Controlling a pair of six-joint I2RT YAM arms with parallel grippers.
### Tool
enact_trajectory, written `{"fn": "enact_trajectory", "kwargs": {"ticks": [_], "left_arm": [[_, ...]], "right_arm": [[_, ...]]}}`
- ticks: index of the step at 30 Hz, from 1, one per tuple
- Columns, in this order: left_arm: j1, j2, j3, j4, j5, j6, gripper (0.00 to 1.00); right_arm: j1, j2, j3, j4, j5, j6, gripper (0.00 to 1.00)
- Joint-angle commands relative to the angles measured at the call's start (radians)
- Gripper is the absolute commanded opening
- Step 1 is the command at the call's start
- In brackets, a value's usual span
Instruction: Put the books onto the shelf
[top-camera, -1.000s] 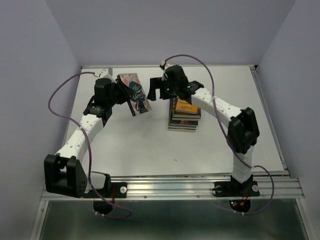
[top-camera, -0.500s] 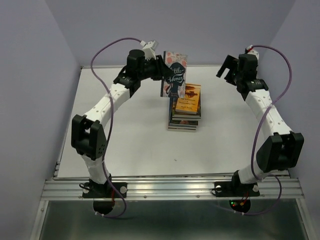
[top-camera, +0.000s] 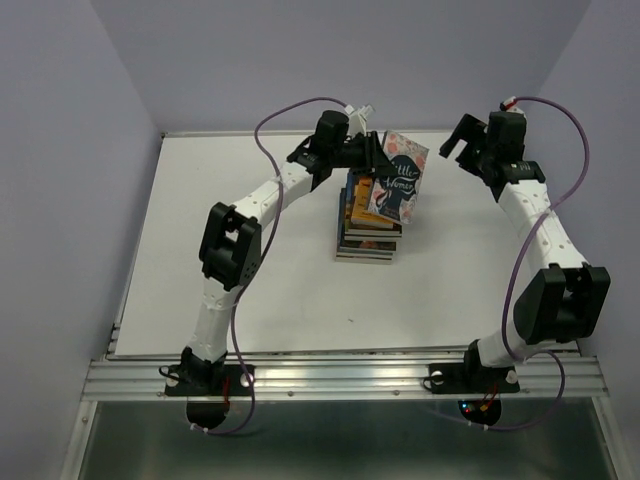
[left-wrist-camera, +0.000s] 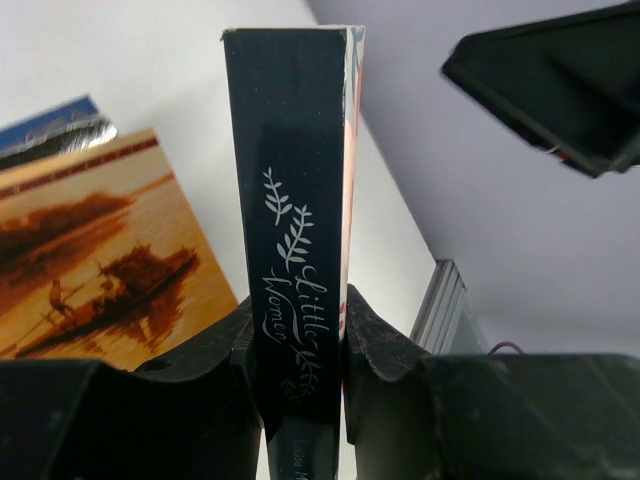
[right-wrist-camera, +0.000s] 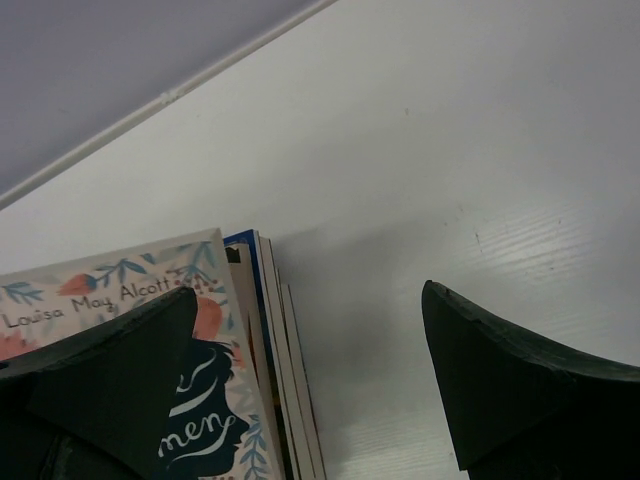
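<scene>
Left gripper (left-wrist-camera: 298, 330): jaws pinching the held book (left-wrist-camera: 295, 200) across its thickness, one finger on each cover, around the middle of the spine's length. The book's long axis ran across the jaws, roughly square to the fingers, with the spine lettered "Little Women" turned toward the wrist. Seen from above, the book hung on end, slightly tilted, over the right-hand edge of the stack (top-camera: 367, 235), its flowered cover facing the near side; whether it touched the stack could not be told. The stack lay flat on the table (top-camera: 250, 270), with an orange-covered book (left-wrist-camera: 100, 260) on top.

Right gripper (top-camera: 462, 138): jaws spread wide and holding nothing, to the right of the stack and farther back, pointing toward the stack. No shelf appeared in any view, so its direction from the stack could not be told. The left arm, already carrying the book, seemed the one placed to deliver it.
</scene>
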Motion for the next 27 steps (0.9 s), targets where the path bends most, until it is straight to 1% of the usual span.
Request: {"fn": "enact_trajectory", "kwargs": {"ticks": [1,3,9,11,12,15,16,17,18,19,20,23,27], "left_arm": [[-0.001,-0.051,0.006,-0.054,0.011,0.012,0.00],[0.005,-0.055,-0.017,-0.097,-0.064,0.041,0.00],[0.023,-0.036,-0.017,-0.152,-0.124,0.068,0.00],[0.029,-0.019,0.012,-0.207,-0.149,0.085,0.12],[0.031,-0.013,0.019,-0.221,-0.178,0.091,0.25],[0.037,-0.022,0.016,-0.229,-0.193,0.118,0.52],[0.037,-0.025,0.019,-0.234,-0.204,0.127,0.56],[0.035,-0.036,0.021,-0.243,-0.216,0.139,0.62],[0.035,-0.041,0.029,-0.247,-0.241,0.147,0.77],[0.037,-0.048,0.035,-0.261,-0.252,0.154,0.90],[0.035,-0.052,0.042,-0.267,-0.264,0.170,0.99],[0.035,-0.065,0.081,-0.304,-0.295,0.188,0.99],[0.038,-0.068,0.163,-0.381,-0.405,0.219,0.99]], "right_arm": [[-0.013,0.003,0.005,0.024,-0.029,0.021,1.00],[-0.022,0.011,0.007,0.022,-0.042,0.022,1.00],[-0.022,0.023,0.004,0.024,-0.058,0.022,1.00],[-0.022,0.026,0.002,0.022,-0.058,0.021,1.00],[-0.022,0.029,0.000,0.024,-0.060,0.019,1.00],[-0.022,0.037,-0.001,0.024,-0.065,0.018,1.00],[-0.022,0.045,0.000,0.024,-0.065,0.016,1.00],[-0.022,0.048,0.004,0.022,-0.098,0.015,1.00],[-0.022,0.052,0.002,0.022,-0.126,0.012,1.00],[-0.022,0.062,0.004,0.024,-0.144,0.004,1.00],[-0.022,0.066,0.005,0.024,-0.163,-0.007,1.00],[-0.022,0.083,-0.001,0.022,-0.206,-0.010,1.00],[-0.022,0.086,-0.027,0.024,-0.235,-0.005,1.00]]}}
